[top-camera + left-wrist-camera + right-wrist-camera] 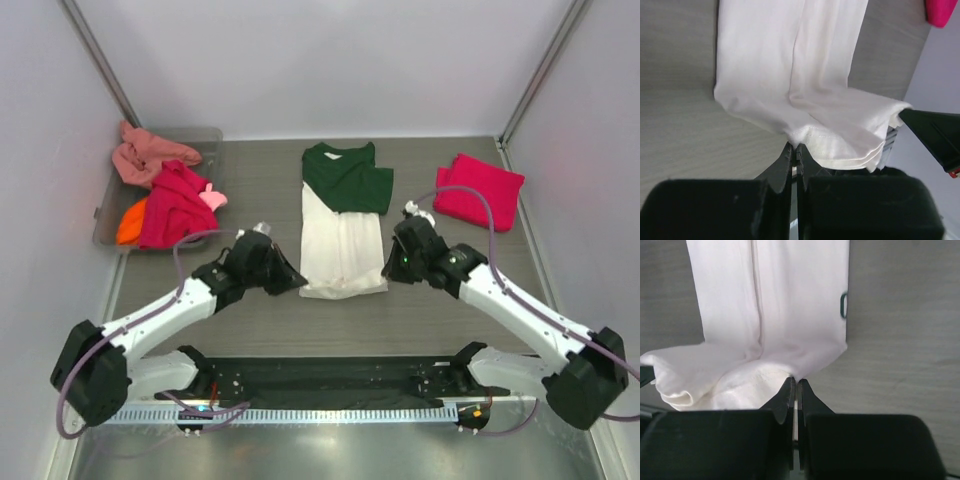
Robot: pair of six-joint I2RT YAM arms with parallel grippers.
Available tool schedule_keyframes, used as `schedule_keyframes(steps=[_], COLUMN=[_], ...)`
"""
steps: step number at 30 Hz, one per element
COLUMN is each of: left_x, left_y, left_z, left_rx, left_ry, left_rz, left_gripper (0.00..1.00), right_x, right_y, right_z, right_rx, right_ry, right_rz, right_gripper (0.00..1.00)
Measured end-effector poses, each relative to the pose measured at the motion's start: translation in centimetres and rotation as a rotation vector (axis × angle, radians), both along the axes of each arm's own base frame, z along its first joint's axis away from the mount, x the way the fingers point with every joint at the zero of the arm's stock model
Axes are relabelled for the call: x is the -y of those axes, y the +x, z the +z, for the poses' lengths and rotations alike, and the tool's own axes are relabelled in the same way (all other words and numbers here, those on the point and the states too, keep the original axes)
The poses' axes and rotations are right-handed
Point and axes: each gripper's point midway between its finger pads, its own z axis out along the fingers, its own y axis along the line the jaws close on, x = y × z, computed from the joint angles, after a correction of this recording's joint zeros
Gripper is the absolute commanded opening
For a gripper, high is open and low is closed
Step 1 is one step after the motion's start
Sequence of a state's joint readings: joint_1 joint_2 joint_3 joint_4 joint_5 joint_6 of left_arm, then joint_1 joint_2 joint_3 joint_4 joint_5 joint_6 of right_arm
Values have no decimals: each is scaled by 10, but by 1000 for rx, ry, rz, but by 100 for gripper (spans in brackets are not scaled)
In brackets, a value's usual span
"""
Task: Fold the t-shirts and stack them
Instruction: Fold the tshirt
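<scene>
Left gripper (293, 281) and right gripper (390, 270) each pinch a near hem corner of the cream-white t-shirt (340, 235).
Top view: the shirt is held up at its near end between them, stretching away from both. Left wrist: the jaws are pressed together on the hem just ahead, with bunched layers to their right. Right wrist: the same at the other corner, seemingly catching every layer. The cloth looks soft, light and limp, so the corners suit a grip and should be lifted evenly.
</scene>
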State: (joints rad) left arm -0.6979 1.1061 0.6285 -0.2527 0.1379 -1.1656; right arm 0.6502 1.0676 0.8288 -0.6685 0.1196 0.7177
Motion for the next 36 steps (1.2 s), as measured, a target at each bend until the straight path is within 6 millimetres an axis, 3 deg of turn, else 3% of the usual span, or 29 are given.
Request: schedule_keyframes(steps=[3,7,10,14,19,23,32,33,34,35,36], left_x=[-2,-1,-1,1,2,-1,-1,0,1,2,3], left_y=[41,98,130,165,191,209,255,261,266,273,277], left_z=[10,14,7,-2,-12,-16,-2,-3,-6,-9,-12], left_rx=[6,15,16,21,20,19,68,70,70,71,72], left_ry=[17,29,47,72,76,76,43,42,43,42,45], left_rz=[33,51,64,72,78,95,125,128,130,130,125], left_gripper=[0,0,0,0,0,0,1,3,9,40,57], right_x=[10,29,25,16,15,16,21,21,21,21,22], right_y=[43,100,138,173,196,216,251,256,262,266,270], right_z=[8,4,-9,-31,-47,-39,-33,-34,-36,-37,-39], right_rx=[21,12,-27,-83,-115,-89,-53,-51,-53,-52,-55], right_ry=[-21,-36,-29,5,16,34,50,52,55,57,62], right_rz=[-51,-113,-98,-71,-77,-90,-115,-117,-122,-124,-135], right_gripper=[1,1,1,1,1,1,1,5,17,51,65])
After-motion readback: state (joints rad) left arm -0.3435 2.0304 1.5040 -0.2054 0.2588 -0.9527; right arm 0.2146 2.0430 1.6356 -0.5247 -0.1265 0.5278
